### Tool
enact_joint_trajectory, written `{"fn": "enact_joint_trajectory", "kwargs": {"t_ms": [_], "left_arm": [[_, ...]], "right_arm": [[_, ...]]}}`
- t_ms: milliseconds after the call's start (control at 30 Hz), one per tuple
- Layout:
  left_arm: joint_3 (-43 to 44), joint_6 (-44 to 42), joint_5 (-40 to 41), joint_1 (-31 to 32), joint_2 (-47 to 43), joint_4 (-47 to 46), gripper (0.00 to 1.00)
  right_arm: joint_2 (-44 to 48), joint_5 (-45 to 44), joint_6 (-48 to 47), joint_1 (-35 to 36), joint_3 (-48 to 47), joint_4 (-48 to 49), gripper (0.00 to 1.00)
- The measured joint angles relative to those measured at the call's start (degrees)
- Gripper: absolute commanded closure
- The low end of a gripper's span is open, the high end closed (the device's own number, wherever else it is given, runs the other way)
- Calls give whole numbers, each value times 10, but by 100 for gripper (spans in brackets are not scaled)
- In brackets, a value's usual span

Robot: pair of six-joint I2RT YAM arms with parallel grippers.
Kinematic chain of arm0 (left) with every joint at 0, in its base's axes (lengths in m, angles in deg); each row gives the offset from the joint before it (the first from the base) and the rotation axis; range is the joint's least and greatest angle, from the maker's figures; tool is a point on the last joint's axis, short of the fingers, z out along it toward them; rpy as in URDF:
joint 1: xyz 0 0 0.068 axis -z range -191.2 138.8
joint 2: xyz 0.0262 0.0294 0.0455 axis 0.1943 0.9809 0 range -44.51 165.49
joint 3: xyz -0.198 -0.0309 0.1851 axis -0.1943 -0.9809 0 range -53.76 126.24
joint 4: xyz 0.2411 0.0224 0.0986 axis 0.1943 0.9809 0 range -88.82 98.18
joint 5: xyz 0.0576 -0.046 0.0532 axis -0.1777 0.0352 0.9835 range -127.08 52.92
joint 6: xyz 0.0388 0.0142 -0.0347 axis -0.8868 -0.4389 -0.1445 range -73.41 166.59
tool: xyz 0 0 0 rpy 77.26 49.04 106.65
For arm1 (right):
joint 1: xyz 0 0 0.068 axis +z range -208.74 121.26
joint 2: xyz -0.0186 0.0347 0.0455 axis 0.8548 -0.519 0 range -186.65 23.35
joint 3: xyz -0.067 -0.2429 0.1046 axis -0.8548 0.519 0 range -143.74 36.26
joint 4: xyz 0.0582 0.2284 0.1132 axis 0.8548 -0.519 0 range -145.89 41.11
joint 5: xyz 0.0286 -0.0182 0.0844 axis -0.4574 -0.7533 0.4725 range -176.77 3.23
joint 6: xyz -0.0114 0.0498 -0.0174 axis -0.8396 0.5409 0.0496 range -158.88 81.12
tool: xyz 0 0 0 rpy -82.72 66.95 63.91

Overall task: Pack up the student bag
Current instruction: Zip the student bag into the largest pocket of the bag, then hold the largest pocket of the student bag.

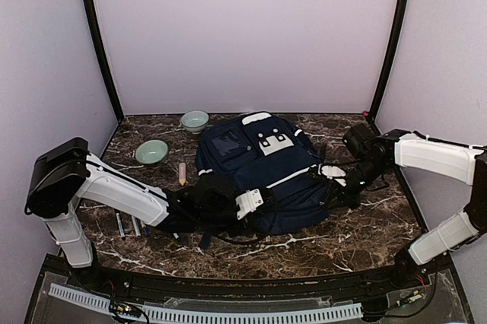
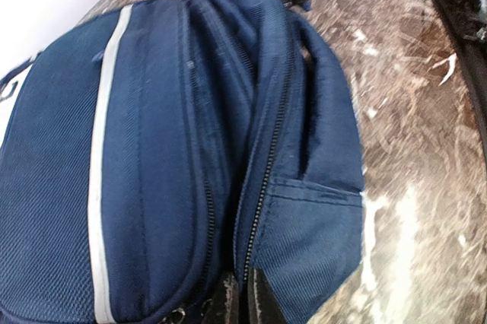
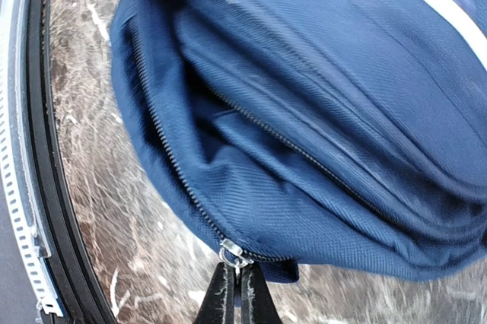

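Observation:
The student bag [image 1: 262,168] is a large navy backpack with white stripe trim, lying flat in the middle of the table. My left gripper [image 1: 266,201] is at its near edge. In the left wrist view its fingers [image 2: 227,305] are shut on the bag's fabric edge [image 2: 304,240] beside a zip line. My right gripper [image 1: 333,187] is at the bag's right side. In the right wrist view it [image 3: 237,293] is shut on the metal zip pull [image 3: 234,254] of a partly open zip, with the bag [image 3: 319,111] above it.
Two pale green bowls [image 1: 152,151] [image 1: 195,120] stand at the back left. A small orange tube [image 1: 182,173] lies left of the bag. Several pens [image 1: 129,225] lie under my left arm. The table's black front rim [image 3: 53,187] runs close to my right gripper.

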Motion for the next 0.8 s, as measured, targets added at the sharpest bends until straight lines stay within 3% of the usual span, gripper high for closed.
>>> {"fn": "enact_joint_trajectory", "kwargs": {"t_ms": [67,200,333,567,800], "left_arm": [[-8,-5,4,-14,-12,21,95],[-22,-22,27,-37,-33,64,68],[-24,-33,36,-46,-66,118,51],[-23,-19,6,-26,-143,149,52],[63,-12,-47,-10,-55,127,52]], "right_arm": [[-6,-5,13,36,-1,10,100],[-40,-5,50,111,-25,33,100],[-72,7,76,144,-58,35,100],[-82,18,96,152,-65,36,100],[-83,22,106,152,-65,38,100]]}}
